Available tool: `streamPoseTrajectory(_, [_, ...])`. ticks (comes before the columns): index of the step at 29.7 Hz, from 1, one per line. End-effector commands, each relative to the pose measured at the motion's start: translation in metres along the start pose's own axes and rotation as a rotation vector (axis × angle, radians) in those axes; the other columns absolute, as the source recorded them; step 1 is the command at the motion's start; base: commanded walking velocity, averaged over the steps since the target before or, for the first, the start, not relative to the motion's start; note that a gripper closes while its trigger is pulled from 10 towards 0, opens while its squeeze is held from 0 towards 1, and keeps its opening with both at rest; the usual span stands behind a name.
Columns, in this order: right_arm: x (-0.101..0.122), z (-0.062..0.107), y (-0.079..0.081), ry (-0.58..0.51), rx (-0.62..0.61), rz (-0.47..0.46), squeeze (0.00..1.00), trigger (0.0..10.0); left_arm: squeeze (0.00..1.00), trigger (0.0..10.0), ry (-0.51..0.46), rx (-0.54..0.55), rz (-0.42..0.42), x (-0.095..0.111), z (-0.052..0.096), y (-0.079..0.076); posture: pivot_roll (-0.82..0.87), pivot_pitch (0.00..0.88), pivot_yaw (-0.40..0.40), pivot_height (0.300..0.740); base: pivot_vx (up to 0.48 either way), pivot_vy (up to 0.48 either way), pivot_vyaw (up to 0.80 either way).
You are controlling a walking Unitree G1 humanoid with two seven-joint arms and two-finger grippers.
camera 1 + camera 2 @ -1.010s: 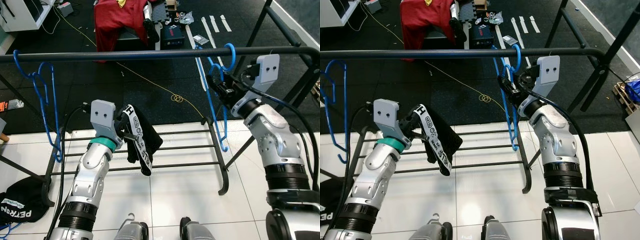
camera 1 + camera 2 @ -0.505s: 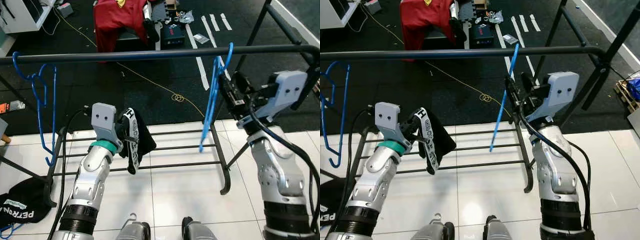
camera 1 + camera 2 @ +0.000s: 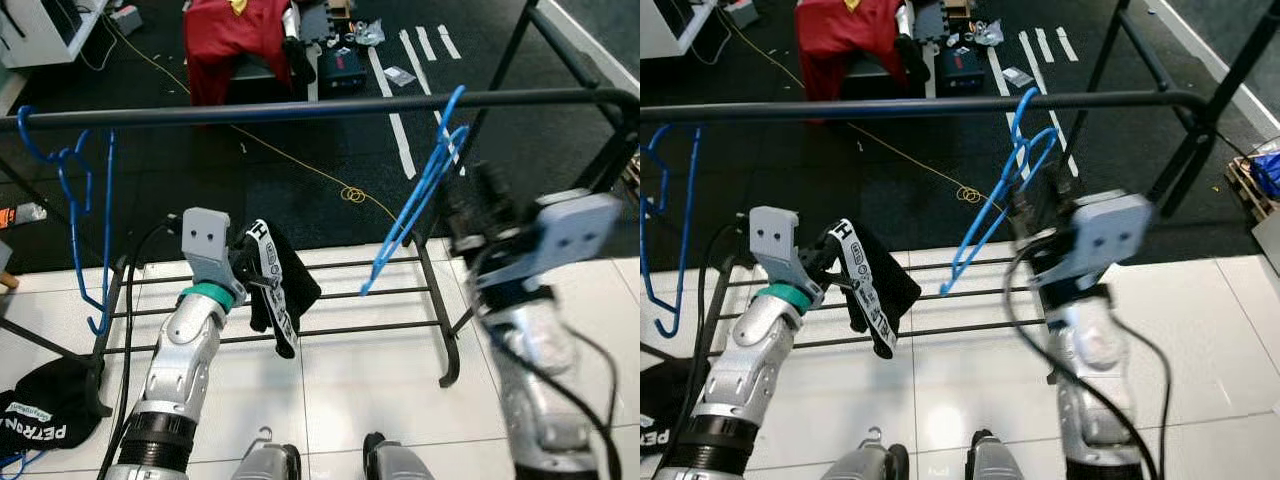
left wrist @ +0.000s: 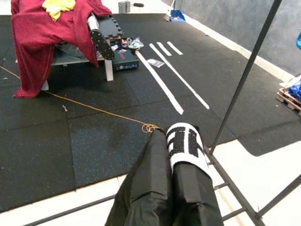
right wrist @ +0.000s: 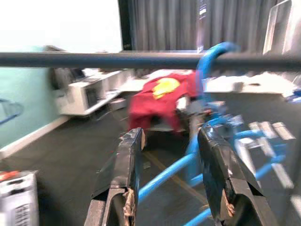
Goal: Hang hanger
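Blue hanger [image 3: 415, 195] hooked on rail [image 3: 250, 108], body slanting toward 7 o'clock; right gripper [image 5: 174, 183] fingers apart, clear of it; left gripper [image 3: 250, 283] clamped on black garment [image 3: 283, 293].

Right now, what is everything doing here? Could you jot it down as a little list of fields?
rail: black clothes rail spanning the view
right hanger: blue hanger hooked on rail, swung out at a slant
right pincer: open, fingers clear of that hanger
left pincer: shut on black garment
left hanger: second blue hanger hanging at rail's left end
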State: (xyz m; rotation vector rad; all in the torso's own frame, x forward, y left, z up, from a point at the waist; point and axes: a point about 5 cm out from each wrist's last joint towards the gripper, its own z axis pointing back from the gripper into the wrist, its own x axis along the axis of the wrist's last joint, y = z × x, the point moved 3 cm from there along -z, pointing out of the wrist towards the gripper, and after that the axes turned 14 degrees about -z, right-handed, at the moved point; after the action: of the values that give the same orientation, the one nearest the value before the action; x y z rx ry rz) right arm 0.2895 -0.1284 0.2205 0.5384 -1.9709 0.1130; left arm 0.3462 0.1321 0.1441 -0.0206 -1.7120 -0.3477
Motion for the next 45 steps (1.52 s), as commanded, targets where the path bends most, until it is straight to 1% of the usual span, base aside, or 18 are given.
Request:
streamPoseTrajectory(1, [-0.017,0.004,0.009,0.084,0.045,-0.048,0.0,10.0,0.0,10.0,0.012,0.014,-0.004,-0.005,0.003,0.002,-0.01,0.134,0.1,0.74,0.0,0.0,0.0])
streamPoseTrajectory(7, [-0.042,0.007,0.033,0.23,0.171,-0.091,0.0,10.0,0.0,10.0,0.012,0.055,-0.002,-0.007,0.005,0.006,-0.01,0.124,0.083,0.74,0.0,0.0,0.0])
streamPoseTrajectory(14, [-0.056,0.012,0.035,0.308,0.18,-0.108,0.0,10.0,0.0,10.0,0.024,0.088,-0.006,-0.009,0.007,0.014,-0.01,0.117,0.073,0.74,0.0,0.0,0.0])
streamPoseTrajectory(17, [-0.088,0.031,0.023,0.483,0.14,-0.137,0.0,10.0,0.0,10.0,0.07,0.064,-0.05,-0.02,0.013,0.015,-0.01,0.104,0.073,0.74,0.0,0.0,0.0])
streamPoseTrajectory(20, [-0.088,0.031,0.023,0.483,0.14,-0.137,0.0,10.0,0.0,10.0,0.07,0.064,-0.05,-0.02,0.013,0.015,-0.01,0.104,0.073,0.74,0.0,0.0,0.0])
streamPoseTrajectory(21, [-0.098,0.039,0.02,0.537,0.136,-0.157,0.0,10.0,0.0,10.0,0.085,0.058,-0.06,-0.024,0.015,0.015,-0.01,0.104,0.073,0.74,0.0,0.0,0.0])
streamPoseTrajectory(23, [-0.098,0.039,0.02,0.537,0.136,-0.157,0.0,10.0,0.0,10.0,0.085,0.058,-0.06,-0.024,0.015,0.015,-0.01,0.104,0.073,0.74,0.0,0.0,0.0])
streamPoseTrajectory(24, [-0.114,0.054,0.013,0.621,0.13,-0.166,0.0,10.0,0.0,10.0,0.123,0.053,-0.091,-0.034,0.02,0.016,-0.01,0.094,0.071,0.74,0.0,0.0,0.0])
streamPoseTrajectory(27, [-0.114,0.054,0.013,0.621,0.13,-0.166,0.0,10.0,0.0,10.0,0.123,0.053,-0.091,-0.034,0.02,0.016,-0.01,0.094,0.071,0.74,0.0,0.0,0.0])
streamPoseTrajectory(28, [-0.129,0.072,0.006,0.714,0.123,-0.187,0.0,10.0,0.0,10.0,0.19,0.054,-0.123,-0.05,0.027,0.018,-0.01,0.092,0.068,0.74,0.0,0.0,0.0])
streamPoseTrajectory(29, [-0.129,0.072,0.006,0.714,0.123,-0.187,0.0,10.0,0.0,10.0,0.19,0.054,-0.123,-0.05,0.027,0.018,-0.01,0.092,0.068,0.74,0.0,0.0,0.0])
streamPoseTrajectory(30, [-0.144,0.089,-0.007,0.795,0.073,-0.193,0.0,10.0,0.0,10.0,0.258,0.045,-0.137,-0.067,0.035,0.016,-0.01,0.086,0.065,0.74,0.0,0.0,0.0])
streamPoseTrajectory(32, [-0.144,0.089,-0.007,0.795,0.073,-0.193,0.0,10.0,0.0,10.0,0.258,0.045,-0.137,-0.067,0.035,0.016,-0.01,0.086,0.065,0.74,0.0,0.0,0.0])
streamPoseTrajectory(33, [-0.154,0.101,-0.016,0.85,0.025,-0.203,0.0,10.0,0.0,10.0,0.306,0.039,-0.14,-0.08,0.041,0.014,-0.01,0.086,0.065,0.74,0.0,0.0,0.0])
streamPoseTrajectory(35, [-0.162,0.108,-0.024,0.868,-0.045,-0.209,0.0,10.0,0.0,10.0,0.356,0.043,-0.114,-0.093,0.048,0.01,-0.01,0.083,0.063,0.74,0.0,0.0,0.0])
streamPoseTrajectory(37, [-0.162,0.108,-0.024,0.868,-0.045,-0.209,0.0,10.0,0.0,10.0,0.356,0.043,-0.114,-0.093,0.048,0.01,-0.01,0.083,0.063,0.74,0.0,0.0,0.0])
streamPoseTrajectory(39, [-0.167,0.108,-0.031,0.844,-0.134,-0.224,0.0,10.0,0.0,10.0,0.387,0.045,-0.069,-0.102,0.055,0.004,-0.01,0.089,0.061,0.74,0.0,0.0,0.0])
streamPoseTrajectory(45, [-0.161,0.093,-0.035,0.742,-0.188,-0.214,0.0,10.0,0.0,10.0,0.343,0.05,-0.012,-0.095,0.049,0.001,-0.01,0.1,0.057,0.74,0.0,0.0,0.0])
